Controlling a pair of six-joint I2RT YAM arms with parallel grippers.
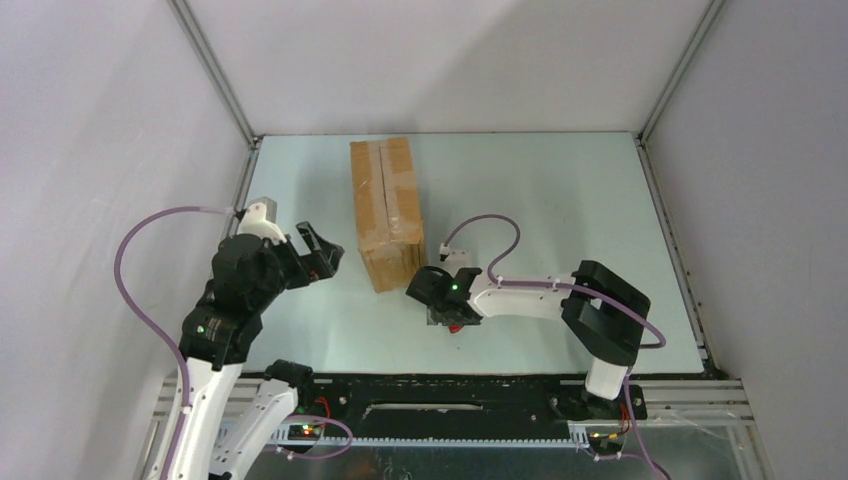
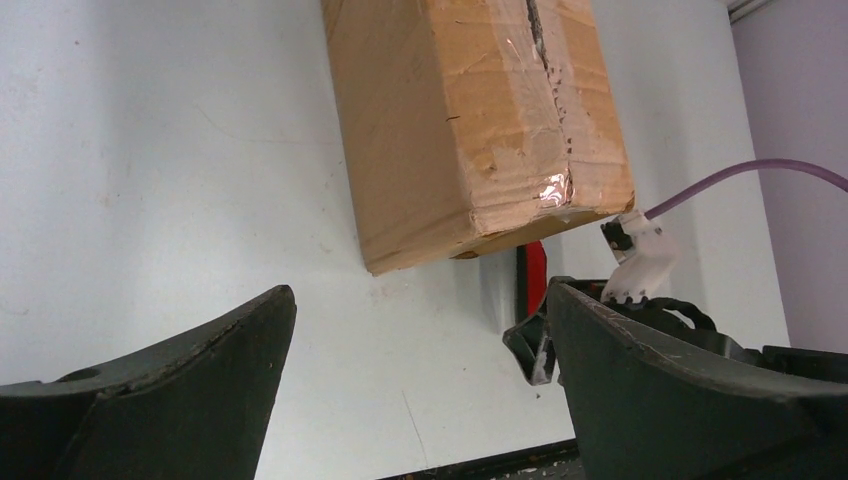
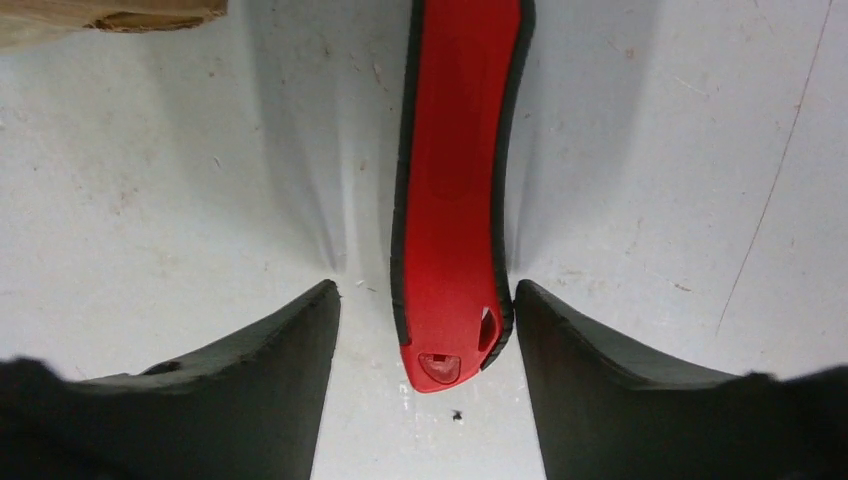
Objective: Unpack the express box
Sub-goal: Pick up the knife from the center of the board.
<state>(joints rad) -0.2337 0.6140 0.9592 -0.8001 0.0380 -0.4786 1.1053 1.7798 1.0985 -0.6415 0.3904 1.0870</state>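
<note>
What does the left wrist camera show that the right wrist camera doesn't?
Only the left wrist view: the taped top seam of the express box, the left claw wide open short of the box, and the right arm's purple cable. Only the right wrist view: the handle of the red utility knife along its length, lying on the table between the fingers of the open right claw. Both: part of the box, some of the knife, the pale table.

Express box on table; utility knife near box's front right corner.

Brown express box, red knife
</note>
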